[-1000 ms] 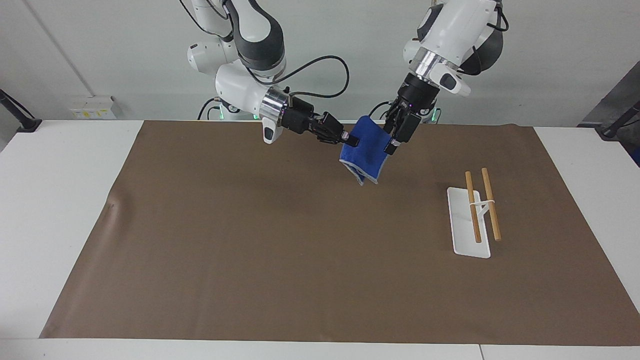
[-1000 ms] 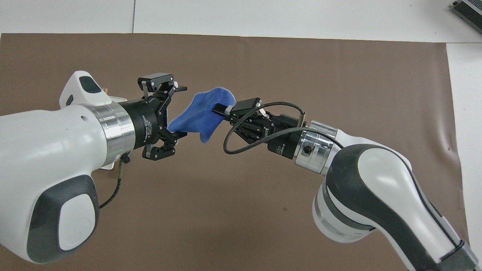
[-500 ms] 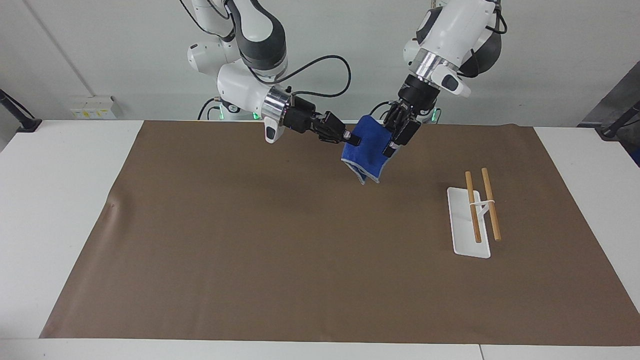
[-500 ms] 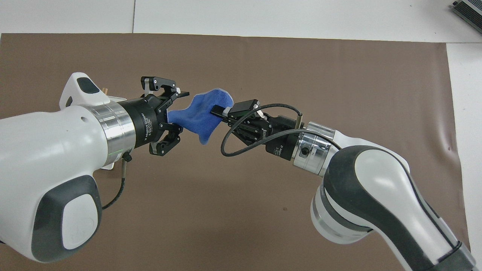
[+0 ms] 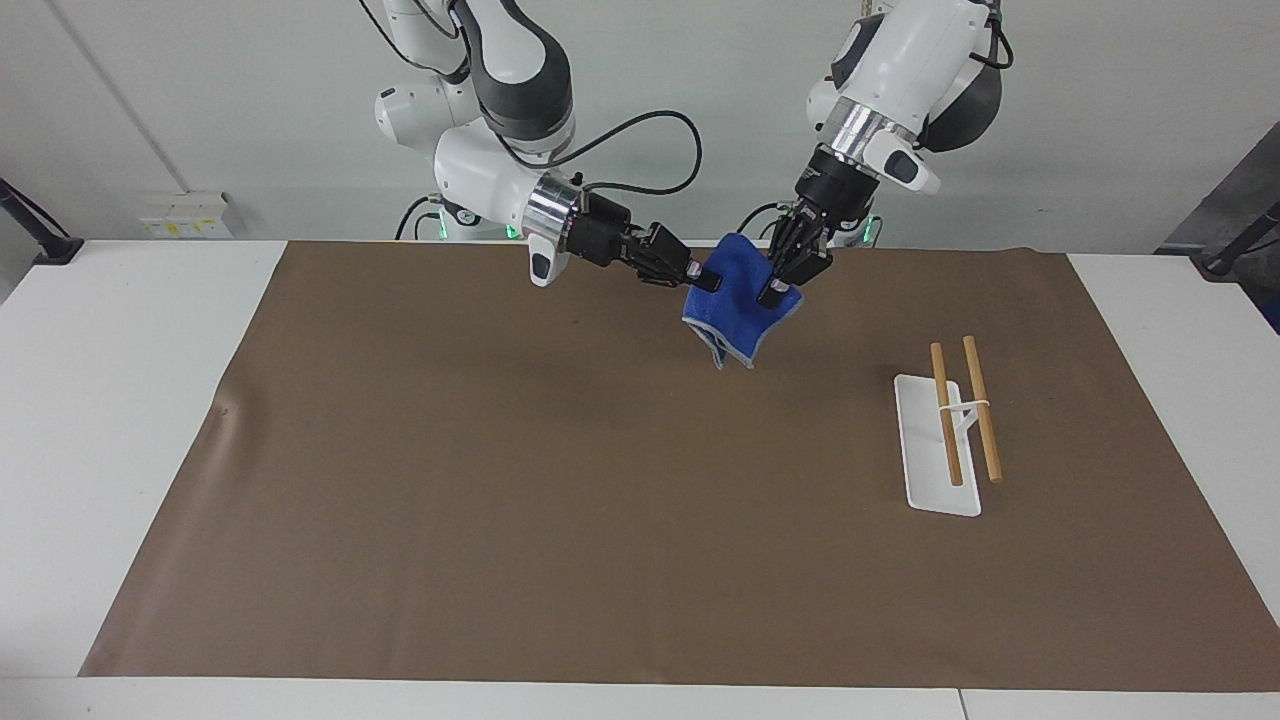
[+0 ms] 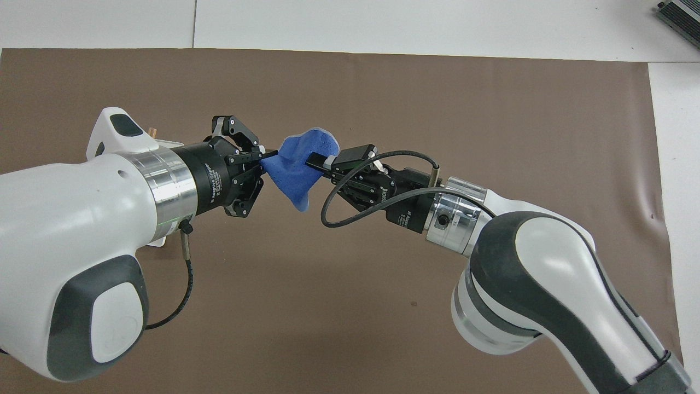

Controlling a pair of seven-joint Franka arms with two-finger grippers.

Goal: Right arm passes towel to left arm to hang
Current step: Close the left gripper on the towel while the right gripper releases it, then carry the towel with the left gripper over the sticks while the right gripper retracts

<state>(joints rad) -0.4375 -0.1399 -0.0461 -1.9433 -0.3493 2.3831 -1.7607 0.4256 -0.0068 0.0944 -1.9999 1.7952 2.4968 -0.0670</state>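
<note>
Brown matting covers the worktop; above it the towel [image 5: 737, 300] sags, soft and light, pinched at one edge by the right gripper [image 5: 700, 278] and at another by the left gripper [image 5: 778, 285]. Best held near corners.

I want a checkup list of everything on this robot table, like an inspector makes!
Surface: brown mat covering a white table.
Job's things: blue towel held in the air between both arms; white rack with two wooden bars toward the left arm's end, bare.
Clutter: nothing seen.
Grippers: right pincer shut on the towel; left pincer shut on its other edge.
Cables: black cable looping off the right wrist.
Surroundings: pale wall, wall socket.
</note>
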